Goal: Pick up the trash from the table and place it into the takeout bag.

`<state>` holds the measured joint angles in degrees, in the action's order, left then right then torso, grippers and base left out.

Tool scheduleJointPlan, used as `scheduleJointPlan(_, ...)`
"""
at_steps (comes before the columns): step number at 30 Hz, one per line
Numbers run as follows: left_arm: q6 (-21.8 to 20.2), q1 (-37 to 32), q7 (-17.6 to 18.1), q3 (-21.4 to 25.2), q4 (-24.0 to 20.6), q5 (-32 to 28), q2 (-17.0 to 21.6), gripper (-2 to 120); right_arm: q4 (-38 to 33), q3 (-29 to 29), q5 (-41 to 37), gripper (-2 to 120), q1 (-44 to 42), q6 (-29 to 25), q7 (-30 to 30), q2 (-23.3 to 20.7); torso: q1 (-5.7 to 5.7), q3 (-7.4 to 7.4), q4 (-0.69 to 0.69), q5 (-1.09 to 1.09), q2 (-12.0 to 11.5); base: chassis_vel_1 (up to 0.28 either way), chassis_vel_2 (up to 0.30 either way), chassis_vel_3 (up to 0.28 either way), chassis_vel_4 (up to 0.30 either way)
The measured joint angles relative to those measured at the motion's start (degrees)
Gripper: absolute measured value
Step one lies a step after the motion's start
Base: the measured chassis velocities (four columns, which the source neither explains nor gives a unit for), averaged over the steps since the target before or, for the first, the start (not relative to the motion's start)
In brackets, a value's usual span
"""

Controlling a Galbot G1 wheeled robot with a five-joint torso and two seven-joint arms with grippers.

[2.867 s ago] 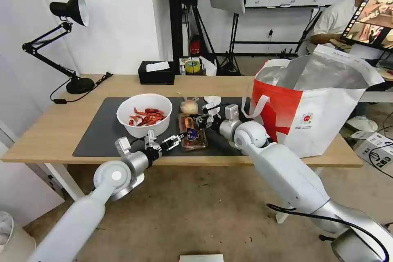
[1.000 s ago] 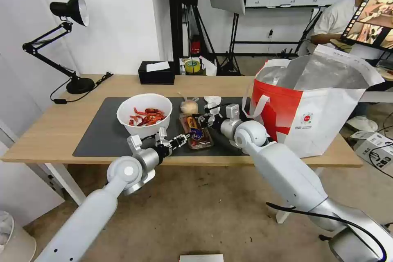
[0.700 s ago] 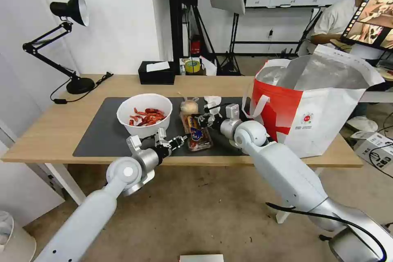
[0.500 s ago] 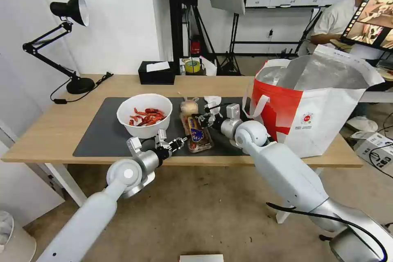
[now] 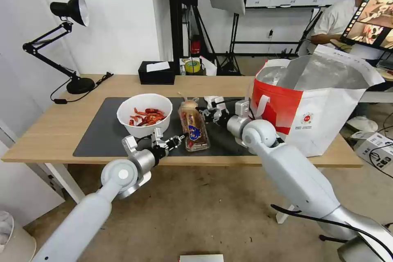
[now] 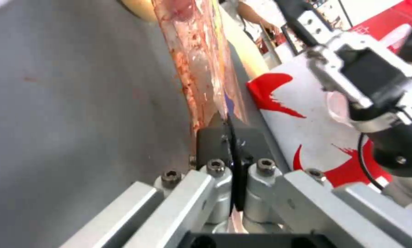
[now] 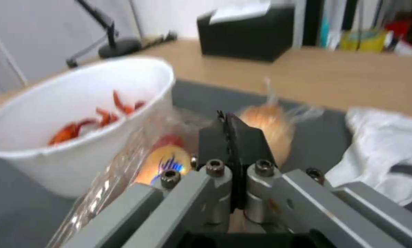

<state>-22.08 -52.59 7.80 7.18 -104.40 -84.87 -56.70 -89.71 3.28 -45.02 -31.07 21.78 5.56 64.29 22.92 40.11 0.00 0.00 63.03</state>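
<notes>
Landmark: the white bowl point(image 5: 144, 114) of red shells, on the dark mat point(image 5: 102, 131) of the surface point(image 5: 53, 131).
Step in hand: a hand-over of the clear tray point(image 5: 194, 126) from the right gripper to the left, judged from both grippers pinching it at opposite ends.
Tray: just right of the bowl, tilted, its far end raised; whether its near end touches the mat, I cannot tell.
Left gripper point(image 5: 177, 139): at the tray's near end, in front and to the right of the bowl; in the left wrist view its jaws point(image 6: 231, 137) are closed on the tray's edge point(image 6: 201, 69).
Right gripper point(image 5: 204, 111): at the tray's far end, right of the bowl; in the right wrist view its jaws point(image 7: 231, 137) are pressed together on the clear plastic point(image 7: 123, 165).
Small bag point(image 5: 189, 105): beige-filled, behind the tray, right of the bowl.
Tissue point(image 5: 213, 101): crumpled white, farther right of the bowl, beyond the small bag.
Takeout bag point(image 5: 319, 102): well right of the bowl, mouth open, foil lining showing.
Progress: early, as I judge; bowl, small bag and tissue lie on the mat.
Next move calls for: the right gripper opening and drawing away while the left keeps hold of the tray; uneven motion could spill the red bits.
</notes>
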Motion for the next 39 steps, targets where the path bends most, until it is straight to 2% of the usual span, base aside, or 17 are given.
scheduleJointPlan(5,0.10,-0.81,0.01,0.61,-0.54,-0.05,0.36,0,-4.01,-2.34,0.73,0,-4.11,-4.98,-2.81,-0.72,0.00,0.00,0.01,0.00,0.00,0.000,0.000,0.000,0.000)
scheduleJointPlan(8,0.15,-1.39,0.02,1.20,-1.00,-0.07,0.53,0,-9.41,-5.59,4.44,0,-11.40,-9.10,-4.46,-2.14,0.00,0.00,0.00,0.00,0.00,0.000,0.000,0.000,0.000)
scheduleJointPlan(12,0.17,-1.58,0.04,1.41,-1.48,-0.15,0.72,0,-14.00,-7.88,5.89,3,-17.05,-10.69,-5.96,-3.32,0.00,-0.01,0.00,0.01,0.00,0.000,0.000,0.000,0.000)
scheduleJointPlan(14,0.22,-1.66,0.12,1.56,-2.05,-0.30,0.89,0,-18.95,-10.89,7.21,15,-23.24,-11.70,-6.86,-4.74,0.00,-0.01,0.00,0.00,0.00,0.000,0.000,0.000,0.000)
scheduleJointPlan(15,0.22,-1.66,0.12,1.56,-2.05,-0.30,0.89,0,-18.95,-10.89,7.21,15,-23.24,-11.70,-6.86,-4.74,0.00,-0.01,0.00,0.00,0.00,0.000,0.000,0.000,0.000)
scheduleJointPlan(17,0.37,-1.68,0.35,1.64,-2.80,-0.49,0.99,0,-23.42,-14.39,8.78,26,-30.28,-12.43,-6.98,-6.32,-0.01,-0.01,0.00,0.00,0.00,0.000,0.000,0.000,0.000)
scheduleJointPlan(19,0.39,-1.68,0.41,1.64,-2.91,-0.52,1.01,0,-24.34,-15.14,9.13,28,-31.85,-12.55,-6.98,-6.63,-0.01,-0.01,-0.01,0.01,0.00,0.000,0.000,0.000,0.000)
scheduleJointPlan(20,0.47,-1.67,0.60,1.64,-3.44,-0.64,1.08,0,-27.05,-17.55,10.22,36,-36.62,-12.93,-6.93,-7.47,-0.01,-0.01,-0.01,0.00,0.00,0.000,0.000,0.000,0.000)
scheduleJointPlan(21,0.47,-1.67,0.60,1.64,-3.44,-0.64,1.08,0,-27.05,-17.55,10.22,36,-36.62,-12.93,-6.93,-7.47,-0.01,-0.01,-0.01,0.00,0.00,0.000,0.000,0.000,0.000)
scheduleJointPlan(24,0.54,-0.78,0.78,1.65,-4.39,-0.77,1.17,0,-31.95,-22.57,11.33,52,-44.36,-13.63,-7.01,-8.19,-0.02,-0.01,-0.01,0.00,-0.01,0.000,0.000,0.000,0.000)
scheduleJointPlan(25,0.54,-0.78,0.78,1.65,-4.39,-0.77,1.17,0,-31.95,-22.57,11.33,52,-44.36,-13.63,-7.01,-8.19,-0.02,-0.01,-0.01,0.00,-0.01,0.000,0.000,0.000,0.000)
scheduleJointPlan(26,0.56,-0.12,0.77,1.91,-4.83,-0.88,1.03,0,-33.70,-24.41,11.99,58,-46.46,-13.94,-7.34,-8.35,-0.01,-0.01,0.00,-0.01,0.00,0.000,0.000,0.000,0.000)
scheduleJointPlan(28,0.57,0.30,0.77,2.01,-5.01,-1.02,0.98,0,-34.54,-25.43,12.54,61,-47.92,-14.33,-7.57,-8.37,-0.01,-0.01,0.00,0.00,0.00,0.000,0.000,0.000,0.000)
scheduleJointPlan(31,0.58,2.33,1.26,1.67,-5.39,-2.12,1.02,0,-36.94,-28.67,13.79,76,-53.94,-15.90,-8.16,-7.86,-0.01,-0.01,-0.01,0.00,0.00,0.000,0.000,0.000,0.000)
scheduleJointPlan(32,0.58,2.33,1.26,1.67,-5.39,-2.12,1.02,0,-36.94,-28.67,13.79,76,-53.94,-15.90,-8.16,-7.86,-0.01,-0.01,-0.01,0.00,0.00,0.000,0.000,0.000,0.000)
scheduleJointPlan(36,0.59,5.89,2.32,0.22,-5.53,-3.79,0.63,0,-37.93,-30.97,15.24,94,-59.02,-16.81,-8.53,-5.36,-0.01,0.00,0.00,0.00,-0.01,0.000,0.000,0.000,0.000)
scheduleJointPlan(39,0.71,8.22,2.95,-0.63,-5.24,-4.79,0.46,0,-37.94,-31.81,16.12,99,-61.19,-17.93,-8.54,-3.77,-0.01,0.00,0.00,0.01,-0.01,0.000,0.000,0.000,0.000)
